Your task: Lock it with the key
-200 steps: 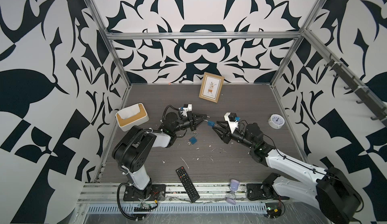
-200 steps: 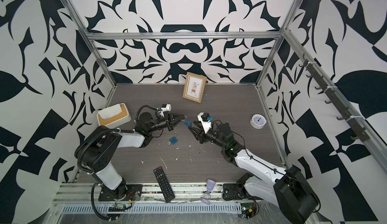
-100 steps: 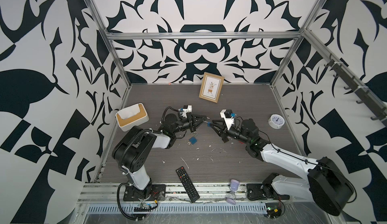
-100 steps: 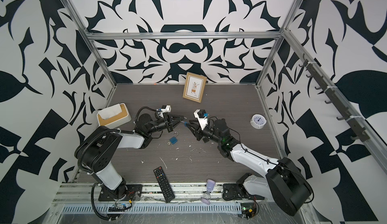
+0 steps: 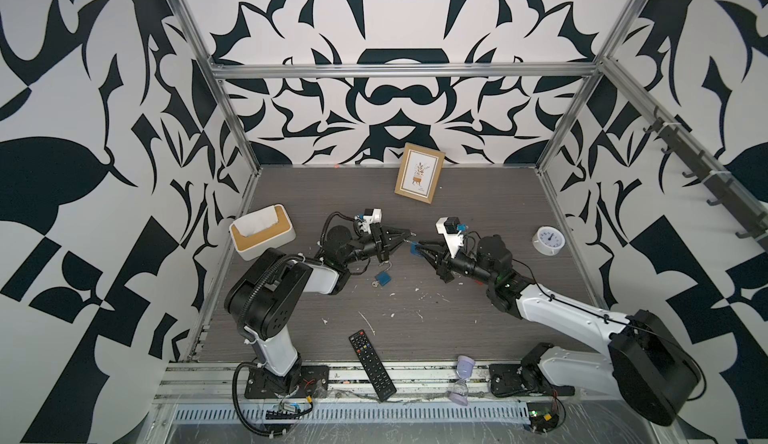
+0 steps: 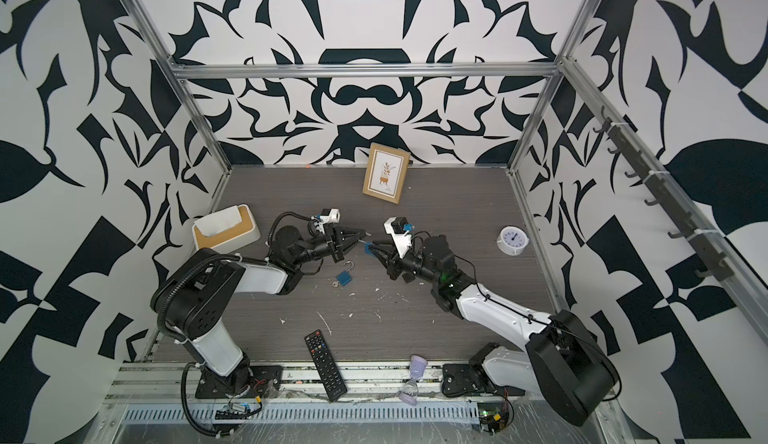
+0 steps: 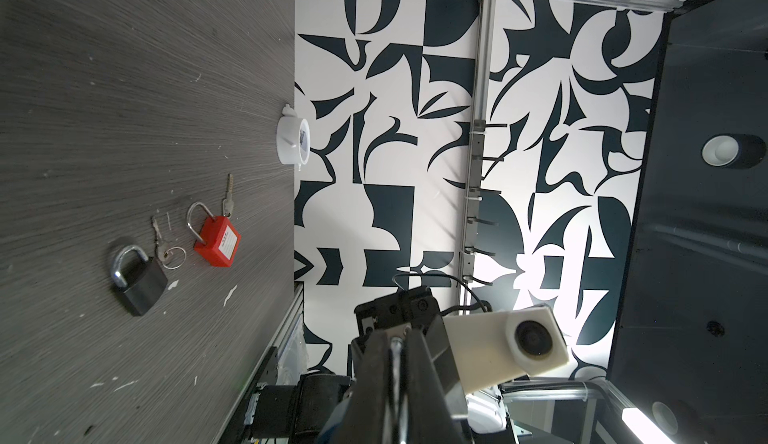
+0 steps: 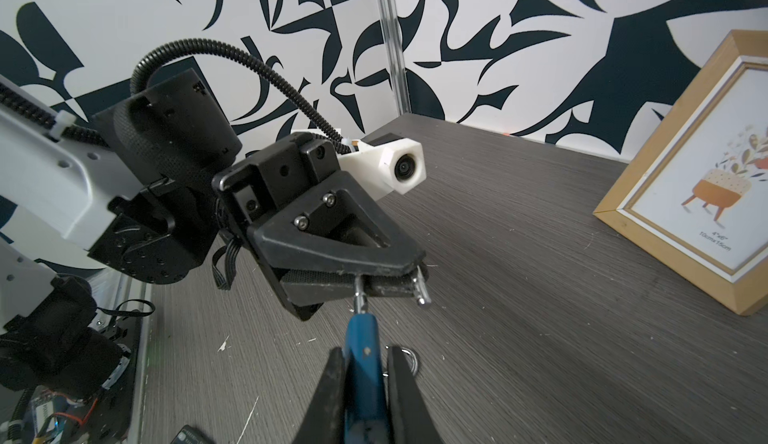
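Right gripper (image 8: pixel 365 352): closed on the body of the blue padlock (image 8: pixel 362 338), held in mid-air. Left gripper (image 5: pixel 404 237): clamped on its shackle (image 8: pixel 360 296). Key (image 5: pixel 376 284): on the table (image 5: pixel 478 197) below, just beside a second padlock (image 5: pixel 384 278).

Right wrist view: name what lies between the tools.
A blue padlock, in the right wrist view: shackle in the left tool, body within the right tool.

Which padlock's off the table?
The blue padlock clamped by its shackle in the left gripper; second blue padlock, black padlock and red padlock lie on it.
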{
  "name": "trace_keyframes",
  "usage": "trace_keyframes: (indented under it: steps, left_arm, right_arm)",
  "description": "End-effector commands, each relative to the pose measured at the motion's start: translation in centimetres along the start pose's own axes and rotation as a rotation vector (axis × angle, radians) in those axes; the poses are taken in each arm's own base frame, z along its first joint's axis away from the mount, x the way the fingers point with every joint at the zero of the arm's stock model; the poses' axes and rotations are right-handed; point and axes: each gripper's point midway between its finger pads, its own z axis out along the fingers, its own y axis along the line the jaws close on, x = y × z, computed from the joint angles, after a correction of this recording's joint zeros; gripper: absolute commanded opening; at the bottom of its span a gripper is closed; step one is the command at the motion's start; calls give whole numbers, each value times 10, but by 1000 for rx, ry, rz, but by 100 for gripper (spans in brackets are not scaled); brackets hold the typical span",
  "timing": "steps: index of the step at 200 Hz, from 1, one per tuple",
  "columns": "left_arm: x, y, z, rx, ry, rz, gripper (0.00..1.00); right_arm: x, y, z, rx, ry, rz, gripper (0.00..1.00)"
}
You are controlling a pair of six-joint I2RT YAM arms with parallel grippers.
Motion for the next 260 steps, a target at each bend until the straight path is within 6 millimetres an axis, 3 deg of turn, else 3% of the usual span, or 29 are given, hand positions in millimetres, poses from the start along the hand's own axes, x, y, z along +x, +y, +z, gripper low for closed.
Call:
trace_keyframes:
  steps: [1,33,95,110,128,152,155,166,168,171,176,198,213,260]
  left_arm:
    - [3,-13,1,51,16,31,0]
    - [3,-13,1,50,18,30,0]
    - [4,-17,2,58,22,38,0]
    - [3,-17,2,59,20,38,0]
    - [3,-17,3,60,22,43,0]
    - [-5,-24,5,72,49,101,0]
    - [-7,-26,4,75,57,119,7]
    - [-16,-28,0,70,61,169,53]
    - [-19,-27,-1,67,57,175,71]
    - [-21,-26,-2,60,55,184,86]
    - [-29,-23,-7,46,37,201,99]
    - [-48,-11,-17,-22,17,301,100]
    - [-51,-4,-19,-64,17,374,99]
    - [-31,-11,-16,-89,88,638,100]
  right_arm:
    - [-17,7,1,-24,-45,-11,19]
    - [-14,5,4,-21,-26,10,25]
    - [-11,6,3,-26,-21,18,24]
    - [-10,6,3,-26,-16,22,22]
    - [-9,9,3,-45,-5,26,0]
    - [-9,10,1,-48,18,84,0]
    - [-9,10,1,-44,23,94,0]
    - [-10,7,-3,-14,51,143,0]
    - [-11,5,-3,-3,56,153,0]
    - [-12,4,-5,12,62,170,0]
    - [-13,1,-7,39,77,209,0]
    - [-19,-11,-19,121,143,429,0]
    - [-21,-6,-23,101,187,576,0]
    - [-36,15,-26,-18,198,934,0]
